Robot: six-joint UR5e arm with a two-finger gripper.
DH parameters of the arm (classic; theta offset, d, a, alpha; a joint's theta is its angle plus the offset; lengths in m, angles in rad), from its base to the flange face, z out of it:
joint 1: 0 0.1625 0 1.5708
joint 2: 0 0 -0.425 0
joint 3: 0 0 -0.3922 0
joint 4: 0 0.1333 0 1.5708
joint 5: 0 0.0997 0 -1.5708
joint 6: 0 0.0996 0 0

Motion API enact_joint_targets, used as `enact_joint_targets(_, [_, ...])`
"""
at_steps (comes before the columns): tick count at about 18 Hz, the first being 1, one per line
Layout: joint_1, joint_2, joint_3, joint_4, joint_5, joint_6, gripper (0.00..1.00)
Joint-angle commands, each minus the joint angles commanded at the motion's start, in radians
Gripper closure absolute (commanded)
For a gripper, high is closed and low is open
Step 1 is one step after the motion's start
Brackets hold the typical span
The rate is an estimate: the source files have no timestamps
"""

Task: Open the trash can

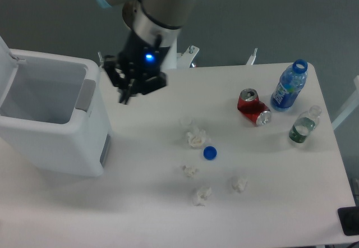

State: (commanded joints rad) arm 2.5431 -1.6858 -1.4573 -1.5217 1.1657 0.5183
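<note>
The trash can point(61, 141) is a large white boxy bin at the table's left, with its lid point(7, 63) swung up at the far left so the empty inside shows. A grey button strip point(86, 95) lies on its right rim. My gripper point(124, 97) hangs just right of the bin, apart from the strip, pointing down over the table. Its fingers look close together with nothing between them.
A crushed red can point(253, 107), a blue bottle point(289, 86) and a small clear bottle point(303, 125) stand at the right. A blue cap point(210, 153) and several crumpled paper bits point(196, 138) lie mid-table. The white robot base point(165, 40) stands behind.
</note>
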Motion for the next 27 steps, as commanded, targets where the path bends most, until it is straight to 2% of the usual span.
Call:
enact_joint_targets(1, [0.020, -0.012, 0.000, 0.003, 0.006, 0.015, 0.53])
enact_joint_targets(3, [0.060, -0.034, 0.002, 0.011, 0.031, 0.040, 0.36])
enact_joint_targets(5, [0.074, -0.075, 0.002, 0.046, 0.089, 0.068, 0.00])
enact_joint_targets(7, [0.075, -0.110, 0.002, 0.081, 0.167, 0.074, 0.00])
enact_joint_targets(12, [0.078, -0.199, 0.003, 0.201, 0.239, 0.075, 0.00])
enact_joint_targets(17, [0.078, -0.271, 0.006, 0.219, 0.341, 0.121, 0.00])
enact_joint_targets(20, [0.080, -0.298, 0.015, 0.227, 0.348, 0.257, 0.00])
enact_joint_targets(23, [0.094, -0.301, 0.017, 0.229, 0.347, 0.565, 0.00])
enact_joint_targets(24, [0.104, -0.302, 0.017, 0.230, 0.347, 0.624, 0.00])
enact_joint_targets(27, [0.103, -0.304, 0.014, 0.232, 0.377, 0.646, 0.00])
